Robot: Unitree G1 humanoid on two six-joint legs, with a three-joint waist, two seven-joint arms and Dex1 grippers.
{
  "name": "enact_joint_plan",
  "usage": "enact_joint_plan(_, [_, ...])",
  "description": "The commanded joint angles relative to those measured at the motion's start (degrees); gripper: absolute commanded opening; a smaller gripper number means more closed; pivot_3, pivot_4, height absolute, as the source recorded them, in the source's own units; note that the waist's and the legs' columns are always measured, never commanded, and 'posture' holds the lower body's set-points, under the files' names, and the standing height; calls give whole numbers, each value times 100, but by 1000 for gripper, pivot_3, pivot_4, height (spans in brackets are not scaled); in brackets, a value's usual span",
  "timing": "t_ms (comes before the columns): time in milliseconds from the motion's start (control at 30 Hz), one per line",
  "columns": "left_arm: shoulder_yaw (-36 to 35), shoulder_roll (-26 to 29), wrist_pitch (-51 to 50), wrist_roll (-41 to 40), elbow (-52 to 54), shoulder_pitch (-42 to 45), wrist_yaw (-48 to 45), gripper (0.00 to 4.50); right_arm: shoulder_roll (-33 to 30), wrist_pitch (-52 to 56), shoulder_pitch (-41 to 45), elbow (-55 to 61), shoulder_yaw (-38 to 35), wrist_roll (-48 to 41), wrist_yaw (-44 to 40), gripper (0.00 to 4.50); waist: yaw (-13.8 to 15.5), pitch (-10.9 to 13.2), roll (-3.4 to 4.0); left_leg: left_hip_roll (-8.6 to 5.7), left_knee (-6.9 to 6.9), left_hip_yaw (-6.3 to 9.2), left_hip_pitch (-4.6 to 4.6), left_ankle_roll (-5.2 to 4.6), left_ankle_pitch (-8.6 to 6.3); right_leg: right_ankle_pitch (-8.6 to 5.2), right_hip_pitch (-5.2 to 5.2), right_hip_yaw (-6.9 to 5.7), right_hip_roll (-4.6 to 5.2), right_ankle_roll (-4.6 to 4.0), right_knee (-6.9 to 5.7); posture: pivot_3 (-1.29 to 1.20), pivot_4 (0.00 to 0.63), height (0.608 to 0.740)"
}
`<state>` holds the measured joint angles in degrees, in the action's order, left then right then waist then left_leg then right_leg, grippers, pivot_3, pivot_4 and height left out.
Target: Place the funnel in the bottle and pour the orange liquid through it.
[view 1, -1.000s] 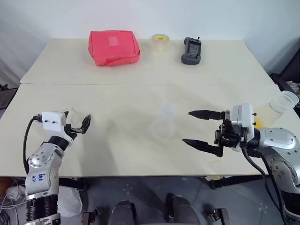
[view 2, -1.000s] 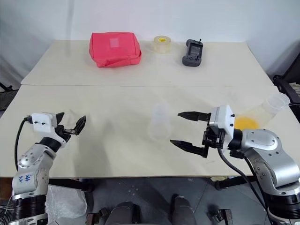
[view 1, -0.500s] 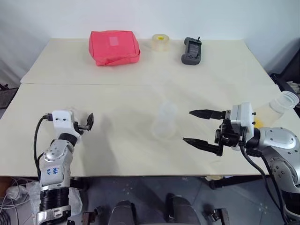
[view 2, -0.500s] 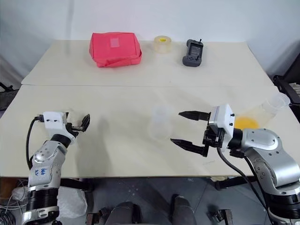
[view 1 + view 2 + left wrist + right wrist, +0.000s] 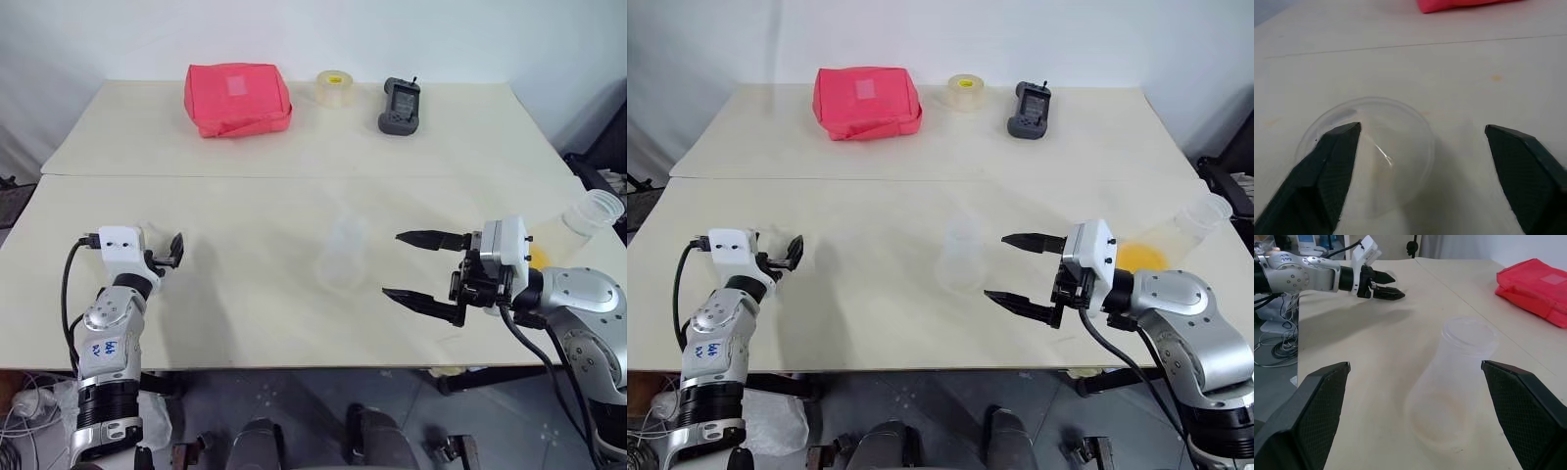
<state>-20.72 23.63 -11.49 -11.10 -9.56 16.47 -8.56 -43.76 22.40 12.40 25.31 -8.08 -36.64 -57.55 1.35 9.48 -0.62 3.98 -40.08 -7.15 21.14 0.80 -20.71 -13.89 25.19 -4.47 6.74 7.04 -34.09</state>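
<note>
The left claw (image 5: 1420, 161), fingers spread, is straddling the funnel (image 5: 1369, 152), which is lying on its side on the counter (image 5: 245, 196) at the near left. It is best centred on the cup rim before pinching. The right claw (image 5: 416, 266) is waiting spread beside the bottle (image 5: 343, 255) at mid-counter. The orange liquid (image 5: 1141, 257) is sitting in an upright flask (image 5: 1185, 223) at far right. Count: one funnel, one bottle, one flask, two claws.

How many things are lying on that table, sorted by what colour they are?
Clear or frosted plastic: 3 – funnel, bottle, flask holding orange liquid
Red: 1 – pouch
Yellowish: 1 – tape roll
Dark grey: 1 – handheld controller
Total: 6
</note>
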Motion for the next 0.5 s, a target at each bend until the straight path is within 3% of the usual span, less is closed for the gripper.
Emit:
enact_joint_plan(33, [-153, 97, 68, -106, 133, 5, -50, 2991, -52, -102, 10, 129, -175, -8, 16, 4500, 5, 0, 0, 0, 0, 1, 0, 0, 0, 0, 0, 0, 0, 0, 0, 0, 150, 740])
enact_joint_plan(333, [-355, 242, -25, -368, 122, -30, -345, 61, -12, -146, 26, 91, -151, 55, 13, 4500, 0, 0, 0, 0, 0, 0, 0, 0, 0, 0, 0, 0, 0, 0, 0, 0, 150, 740])
enact_joint_plan(500, [-472, 361, -92, -495, 208, -130, -449, 26, -5, -135, 21, 100, -175, 62, 19, 4500, -2, 0, 0, 0, 1, 0, -1, 0, 0, 0, 0, 0, 0, 0, 0, 0, 150, 740])
